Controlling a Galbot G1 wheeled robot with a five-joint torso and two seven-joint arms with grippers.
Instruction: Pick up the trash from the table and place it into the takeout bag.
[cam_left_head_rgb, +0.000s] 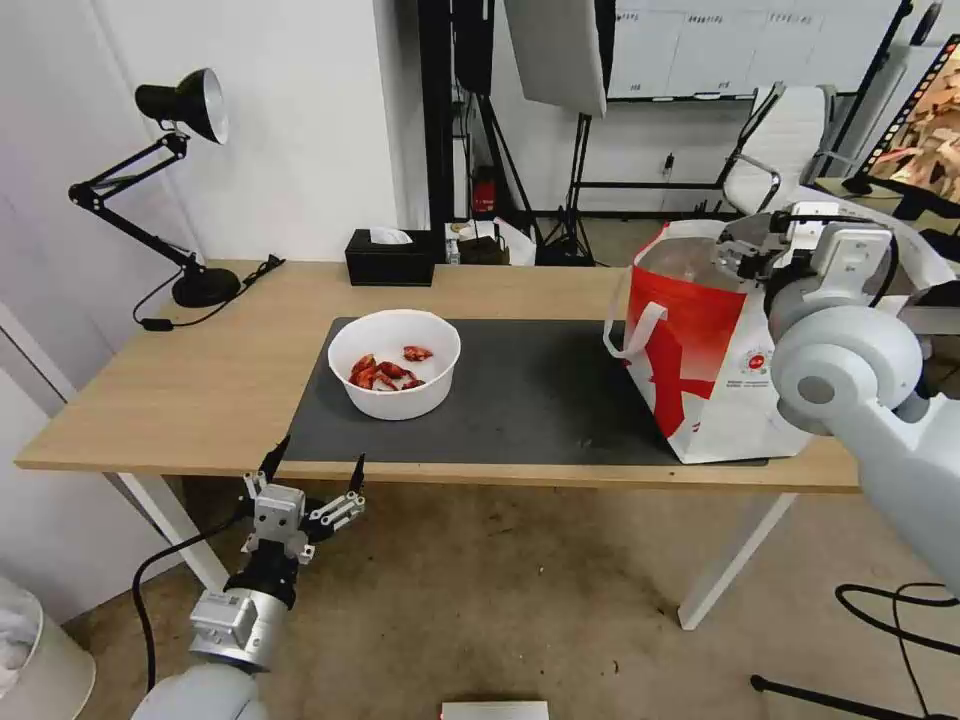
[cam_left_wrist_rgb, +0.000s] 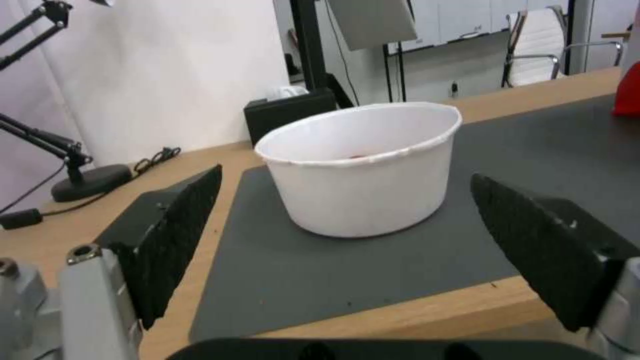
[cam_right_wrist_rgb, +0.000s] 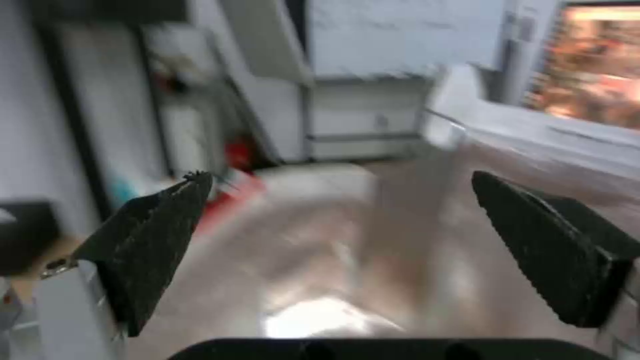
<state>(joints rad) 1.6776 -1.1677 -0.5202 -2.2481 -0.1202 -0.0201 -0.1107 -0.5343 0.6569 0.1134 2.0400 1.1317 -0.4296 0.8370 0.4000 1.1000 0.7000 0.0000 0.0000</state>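
Note:
A white round bowl (cam_left_head_rgb: 395, 376) of red shells, part of the trash, stands on the dark grey mat (cam_left_head_rgb: 530, 400) of the table (cam_left_head_rgb: 170, 390). My left gripper (cam_left_head_rgb: 315, 465) hangs open just in front of the table's front edge, short of the bowl. In the left wrist view the bowl (cam_left_wrist_rgb: 363, 170) sits ahead of the open left gripper (cam_left_wrist_rgb: 347, 175), apart from both fingers (cam_left_wrist_rgb: 177, 235). The red-and-white takeout bag (cam_left_head_rgb: 700, 360) stands at the mat's right end. My right gripper (cam_left_head_rgb: 748, 252) is over its mouth, open; the right gripper (cam_right_wrist_rgb: 337, 177) faces the bag's silver lining (cam_right_wrist_rgb: 347, 260).
A black tissue box (cam_left_head_rgb: 390, 258) sits at the table's back edge behind the bowl. A black desk lamp (cam_left_head_rgb: 185, 110) with its base (cam_left_head_rgb: 205, 287) and cable occupies the far left corner. An office chair (cam_left_head_rgb: 790, 140) and stands are behind the table.

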